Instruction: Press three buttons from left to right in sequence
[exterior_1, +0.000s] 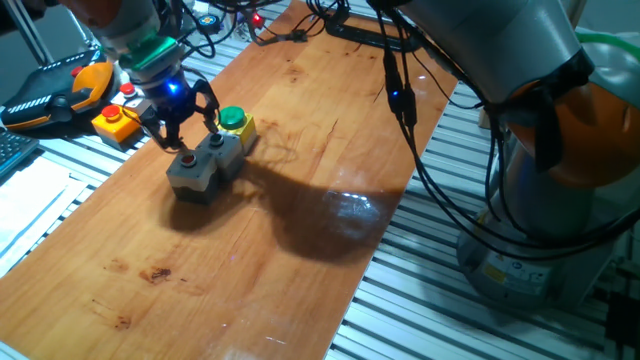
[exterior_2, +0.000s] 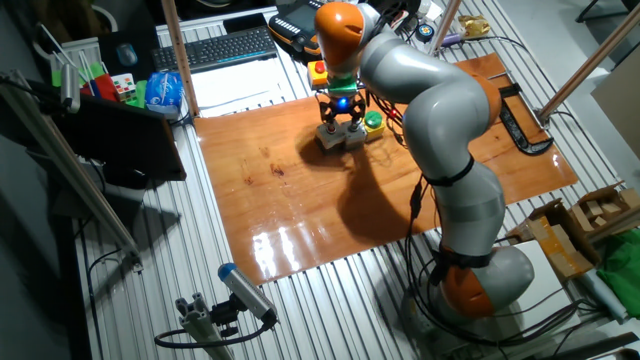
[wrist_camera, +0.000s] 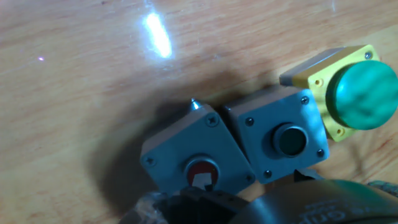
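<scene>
So in one fixed view the gripper is parked right over the near end of the three buttons, that little joined row sitting on the wooden table. Its tip is down at the grey box with the red button, while the middle teal button has the other finger right at it and only the big green button sits clear, so my guess is we're on press one of three, with two left to go. The fingers look splayed apart here, with a clear gap between the tips. An orange box with its own red button sits just behind, not part of the row. The other fixed view is too far off: the arm covers a lot and the row is a tiny blob under the hand. In the hand view the red button is right at the bottom edge, partly covered by the gripper's dark body, with the teal one and green one off to the right. Whether it's actually pushed in, no idea, and the fingertips themselves aren't visible.
</scene>
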